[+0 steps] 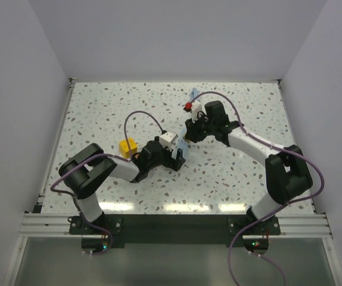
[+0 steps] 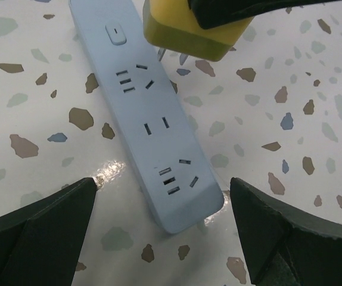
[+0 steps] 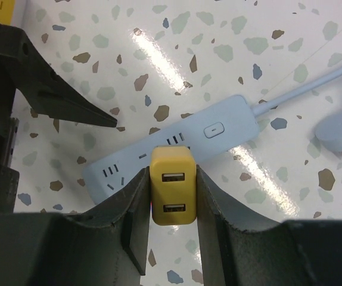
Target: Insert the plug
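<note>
The yellow plug (image 3: 172,187), a block with two USB ports on its back, is pinched between the fingers of my right gripper (image 3: 172,179), which is shut on it. In the left wrist view the yellow plug (image 2: 189,30) hangs just above the light blue power strip (image 2: 153,125), near its switch. Its metal prongs point down and stand slightly clear of the strip's face. The left gripper (image 2: 162,190) is open, with a finger on either side of the strip's near end and touching nothing. From above, both grippers (image 1: 180,156) (image 1: 187,136) meet over the power strip (image 1: 183,145).
A second yellow block (image 1: 128,146) lies on the table left of the left gripper. The strip's cord (image 3: 305,89) runs toward the back, ending in a round pale plug (image 3: 338,128). Purple cables loop above both arms. White walls enclose the speckled table (image 1: 248,113).
</note>
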